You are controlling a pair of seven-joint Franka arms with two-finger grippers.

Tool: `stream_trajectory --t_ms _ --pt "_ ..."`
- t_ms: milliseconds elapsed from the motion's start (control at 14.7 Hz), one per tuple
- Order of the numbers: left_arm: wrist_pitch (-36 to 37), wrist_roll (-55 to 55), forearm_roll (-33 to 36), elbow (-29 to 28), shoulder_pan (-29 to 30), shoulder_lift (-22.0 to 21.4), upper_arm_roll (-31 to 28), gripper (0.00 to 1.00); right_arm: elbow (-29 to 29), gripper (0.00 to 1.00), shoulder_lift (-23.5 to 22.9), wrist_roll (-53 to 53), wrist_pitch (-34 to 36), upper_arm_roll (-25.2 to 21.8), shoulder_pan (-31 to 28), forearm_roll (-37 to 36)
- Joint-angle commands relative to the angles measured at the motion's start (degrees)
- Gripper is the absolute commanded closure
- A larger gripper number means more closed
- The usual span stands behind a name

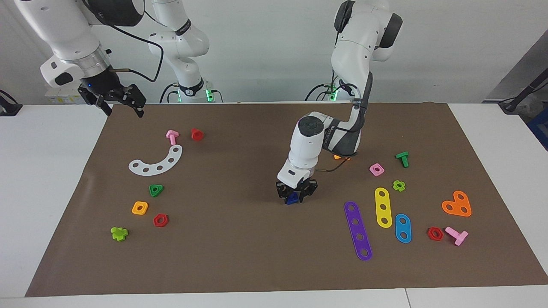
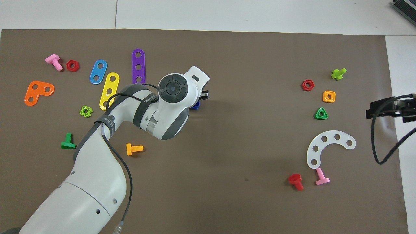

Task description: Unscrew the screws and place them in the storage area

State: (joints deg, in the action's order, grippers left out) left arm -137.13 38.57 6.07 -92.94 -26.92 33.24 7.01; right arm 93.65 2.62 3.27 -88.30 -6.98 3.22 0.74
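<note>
The blue bolt (image 1: 293,198) with its triangular head sits on the brown paper mat (image 1: 239,239) near the middle. My left gripper (image 1: 296,194) reaches straight down and is closing around the bolt, fingers on either side of its head. In the overhead view the left wrist covers the gripper (image 2: 201,97), and only a corner of the blue bolt (image 2: 196,105) shows. Whether a nut sits under the bolt is hidden. My right gripper (image 1: 122,105) is open and empty, waiting in the air over the mat's edge at the right arm's end; it also shows in the overhead view (image 2: 388,109).
Purple (image 1: 358,231), yellow (image 1: 383,207) and blue (image 1: 403,228) strips, an orange heart plate (image 1: 457,204) and small bolts and nuts lie toward the left arm's end. A white curved plate (image 1: 156,161), green triangular nut (image 1: 156,190) and other nuts lie toward the right arm's end.
</note>
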Motion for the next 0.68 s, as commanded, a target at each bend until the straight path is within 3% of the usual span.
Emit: stream_trajectory --t_ms 0,136,340,475,611 --pt "1.7 0.2 1.6 1.5 -0.4 0.7 -0.4 0.67 2.3 0.00 1.9 -0.3 -1.1 0.7 -1.1 0.2" --pt "3.0 0.3 1.2 1.9 -0.2 0.7 -0.4 0.75 2.7 0.00 2.0 -0.3 -1.0 0.7 -1.1 0.2" --pt "10.5 0.3 -0.1 7.5 -0.1 2.0 -0.3 0.74 2.6 0.00 2.0 -0.3 -1.0 0.7 -1.1 0.2" --pt "16.7 0.3 -5.3 12.7 1.1 2.7 -0.6 0.74 2.6 0.00 2.0 -0.3 -1.1 0.7 -1.1 0.2" --pt "18.7 0.3 -7.4 14.1 2.3 2.0 -0.9 0.74 2.6 0.00 2.0 -0.3 -1.1 0.7 -1.1 0.2"
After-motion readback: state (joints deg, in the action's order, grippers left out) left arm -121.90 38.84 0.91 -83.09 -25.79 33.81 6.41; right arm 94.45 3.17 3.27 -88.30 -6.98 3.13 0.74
